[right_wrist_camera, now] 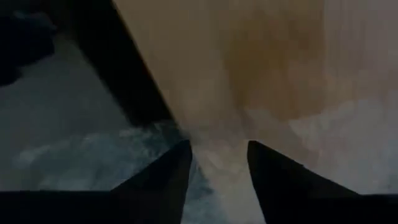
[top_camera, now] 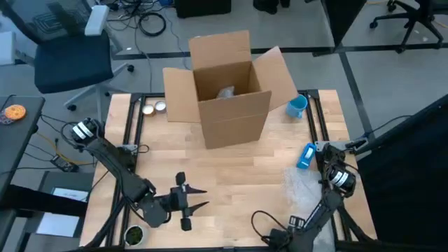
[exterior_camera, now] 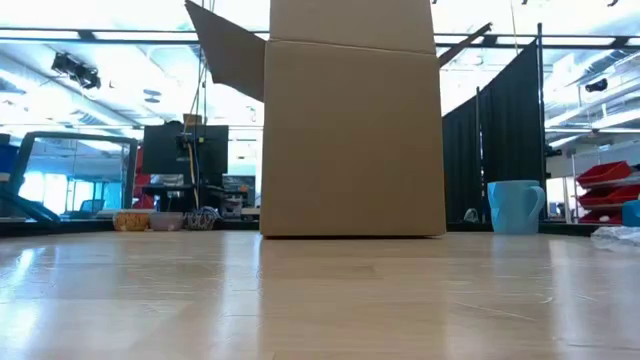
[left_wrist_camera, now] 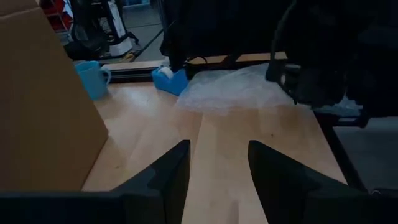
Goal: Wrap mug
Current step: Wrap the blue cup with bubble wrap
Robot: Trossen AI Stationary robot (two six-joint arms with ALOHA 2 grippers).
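Observation:
The blue mug (top_camera: pixel 297 106) stands upright on its base at the far right of the table, beside the open cardboard box (top_camera: pixel 227 91); it also shows in the low view (exterior_camera: pixel 515 207) and the left wrist view (left_wrist_camera: pixel 93 78). A clear sheet of bubble wrap (top_camera: pixel 301 183) lies flat near the right edge (left_wrist_camera: pixel 242 90). My left gripper (top_camera: pixel 196 198) is open at the near middle, pointing toward the wrap and holding nothing. My right gripper (right_wrist_camera: pixel 217 155) is open over the wrap (right_wrist_camera: pixel 124 162) at the table's right rail. My right gripper points down with a finger on either side of a strip of bubble wrap at the table's edge (right_wrist_camera: pixel 214 146). Whether its fingertips touch the wrap I cannot tell.
A blue tape dispenser (top_camera: pixel 306 155) sits between mug and wrap. Two small round tins (top_camera: pixel 154 107) lie at the far left. A black cable (top_camera: pixel 262 224) loops at the near edge. Bare wood stretches across the table's middle (top_camera: pixel 238 175).

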